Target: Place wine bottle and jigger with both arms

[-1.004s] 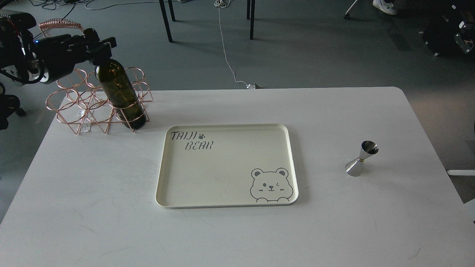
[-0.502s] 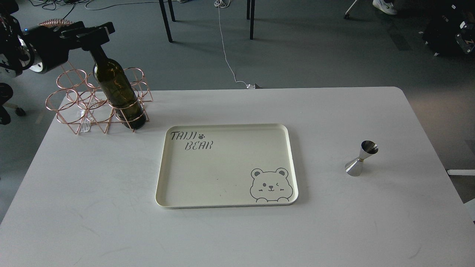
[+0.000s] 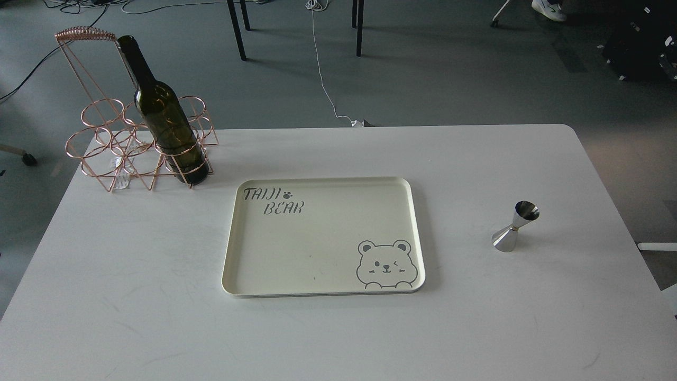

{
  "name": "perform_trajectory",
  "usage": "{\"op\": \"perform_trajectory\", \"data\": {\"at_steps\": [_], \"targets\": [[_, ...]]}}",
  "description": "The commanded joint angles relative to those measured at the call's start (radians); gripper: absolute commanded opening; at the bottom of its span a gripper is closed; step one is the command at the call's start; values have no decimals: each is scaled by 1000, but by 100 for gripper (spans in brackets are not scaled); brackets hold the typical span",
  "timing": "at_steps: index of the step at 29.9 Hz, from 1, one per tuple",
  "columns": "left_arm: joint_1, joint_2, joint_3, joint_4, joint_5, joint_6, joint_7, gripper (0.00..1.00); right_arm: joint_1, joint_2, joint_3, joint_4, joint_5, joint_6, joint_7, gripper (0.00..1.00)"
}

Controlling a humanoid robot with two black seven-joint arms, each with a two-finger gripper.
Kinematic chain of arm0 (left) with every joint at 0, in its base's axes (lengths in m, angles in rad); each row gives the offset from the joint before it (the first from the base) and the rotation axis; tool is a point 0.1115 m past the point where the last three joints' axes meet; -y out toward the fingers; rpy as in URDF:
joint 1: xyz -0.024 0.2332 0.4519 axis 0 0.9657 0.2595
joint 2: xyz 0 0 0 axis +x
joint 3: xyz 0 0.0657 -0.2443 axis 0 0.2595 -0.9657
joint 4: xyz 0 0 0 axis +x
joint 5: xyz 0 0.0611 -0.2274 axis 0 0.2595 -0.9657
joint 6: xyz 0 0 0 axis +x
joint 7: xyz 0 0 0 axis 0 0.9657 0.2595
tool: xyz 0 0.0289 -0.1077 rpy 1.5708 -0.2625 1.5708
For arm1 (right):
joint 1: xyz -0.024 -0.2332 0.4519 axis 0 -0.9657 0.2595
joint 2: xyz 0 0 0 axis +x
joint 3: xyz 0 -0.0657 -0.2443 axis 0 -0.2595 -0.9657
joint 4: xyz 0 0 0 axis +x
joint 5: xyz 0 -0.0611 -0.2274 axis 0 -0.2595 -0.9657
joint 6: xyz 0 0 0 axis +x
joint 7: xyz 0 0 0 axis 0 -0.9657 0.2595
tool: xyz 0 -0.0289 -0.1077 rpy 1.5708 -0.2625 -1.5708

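The wine bottle (image 3: 161, 114) is dark olive-green and stands upright in the front right ring of a rose-gold wire rack (image 3: 113, 143) at the table's back left. Its whole neck shows. The jigger (image 3: 514, 226) is a small steel double cone. It stands upright on the white table (image 3: 338, 328) at the right, apart from the tray. Neither of my arms nor their grippers show in the head view.
A cream tray (image 3: 322, 235) printed with a bear and "TAIJI BEAR" lies flat mid-table, with nothing on it. The rack's tall wire handle (image 3: 84, 58) rises behind the bottle. Chair legs and a cable are on the floor beyond the table.
My left gripper, which was at the bottle's neck, rose and drew back to the left, out of view. The bottle stays in the rack. The jigger has not moved.
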Motion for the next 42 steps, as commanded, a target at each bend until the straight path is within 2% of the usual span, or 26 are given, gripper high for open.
{"op": "perform_trajectory", "data": {"at_steps": [1,5,7,9,10,11,13,20,25,30,34,36,38,42], "targets": [[16,0,6,74,-275,-6,5,98,-2,25,8,-70,6,3,2,100],[80,-15,7,120,-426,-46,-3,98,-14,33,9,-101,9,5,7,100],[115,-29,4,131,-524,-81,-35,98,-20,33,9,-103,32,6,9,99],[152,-46,4,151,-639,-123,-87,98,-31,34,9,-103,88,6,7,99],[161,-51,4,155,-665,-135,-96,98,-34,36,9,-104,102,6,7,99],[190,-60,4,166,-740,-175,-119,98,-37,39,8,-104,130,8,9,99],[241,-74,3,181,-823,-241,-130,98,-40,40,8,-104,152,17,7,99],[388,-83,-3,186,-998,-348,-133,99,-97,99,16,-120,248,103,6,99],[451,-100,-3,186,-1044,-348,-138,99,-179,163,17,-155,345,227,4,99],[468,-172,-9,207,-1061,-348,-176,99,-206,218,17,-186,349,249,1,100],[468,-258,-63,296,-1069,-348,-162,99,-209,240,25,-186,349,250,7,100],[468,-275,-91,324,-1063,-348,-140,99,-209,240,37,-184,349,252,7,100],[468,-276,-103,329,-1061,-348,-110,99,-207,240,43,-183,348,256,9,100],[471,-281,-103,329,-1060,-348,-107,99,-203,232,43,-163,345,266,7,100]]}}
